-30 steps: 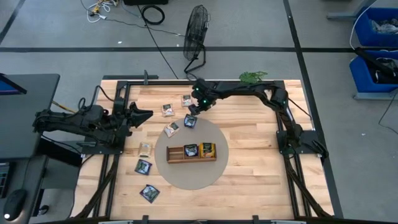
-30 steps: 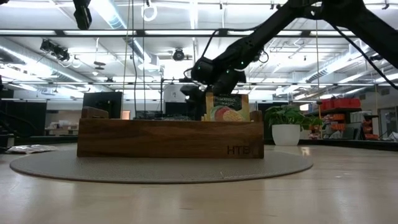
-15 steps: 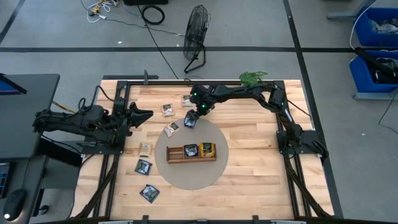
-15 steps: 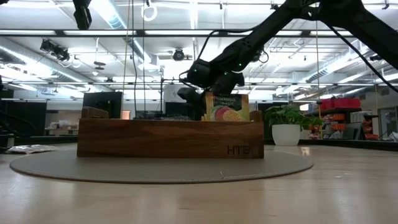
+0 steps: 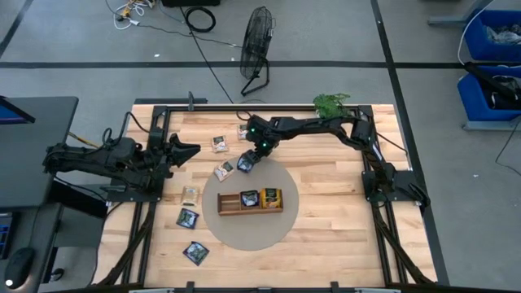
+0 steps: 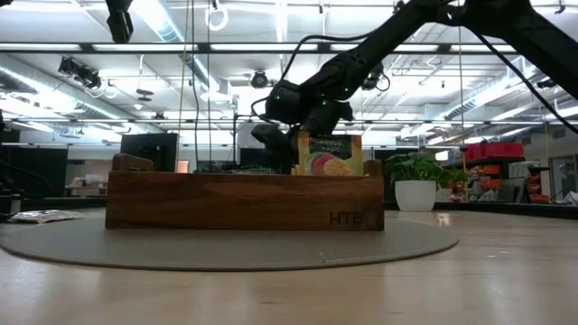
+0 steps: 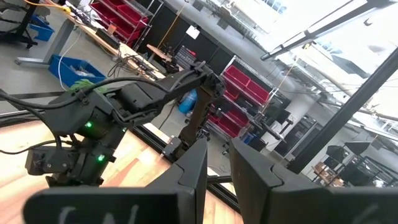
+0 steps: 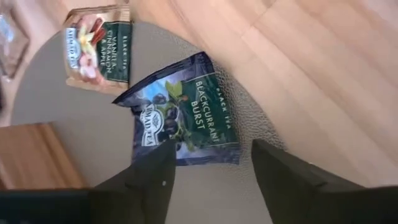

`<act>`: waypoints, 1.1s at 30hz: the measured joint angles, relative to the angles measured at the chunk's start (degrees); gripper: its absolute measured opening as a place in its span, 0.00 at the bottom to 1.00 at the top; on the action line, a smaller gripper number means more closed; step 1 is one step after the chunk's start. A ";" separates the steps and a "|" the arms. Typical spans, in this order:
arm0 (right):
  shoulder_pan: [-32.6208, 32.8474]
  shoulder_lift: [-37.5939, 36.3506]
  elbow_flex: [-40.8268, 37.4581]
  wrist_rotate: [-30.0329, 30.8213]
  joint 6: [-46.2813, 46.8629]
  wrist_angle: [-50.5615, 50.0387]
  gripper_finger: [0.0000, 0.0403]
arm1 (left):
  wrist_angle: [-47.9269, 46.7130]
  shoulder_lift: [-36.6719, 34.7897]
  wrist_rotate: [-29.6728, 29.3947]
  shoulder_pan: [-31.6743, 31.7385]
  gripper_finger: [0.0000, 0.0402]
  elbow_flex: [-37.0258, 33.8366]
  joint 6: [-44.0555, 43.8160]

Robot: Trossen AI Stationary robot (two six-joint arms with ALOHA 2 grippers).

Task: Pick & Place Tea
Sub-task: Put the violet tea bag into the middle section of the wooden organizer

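Scene evenly lit from ceiling strip lights [image 6: 172,23], glare seen along them in low view; table [image 5: 326,203] bright, shadows soft & short; nearest mat edge [image 6: 226,257] blurred; left wrist foreground fingers [image 7: 249,180] out of focus

A tray [image 5: 250,201] sits on a round mat [image 5: 281,225] mid-table, with 2 sachets [image 5: 260,196] standing in it. Another sachet [image 5: 245,163] lies on the mat's far edge, under the right gripper [image 5: 249,159]. 5 sachets [image 5: 188,217] lie scattered on the table [image 5: 326,203] left of the mat.
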 joint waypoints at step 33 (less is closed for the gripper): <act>1.47 -2.17 0.04 -1.97 -5.40 6.46 0.18 | -0.72 -0.01 0.02 0.00 0.18 0.00 -1.30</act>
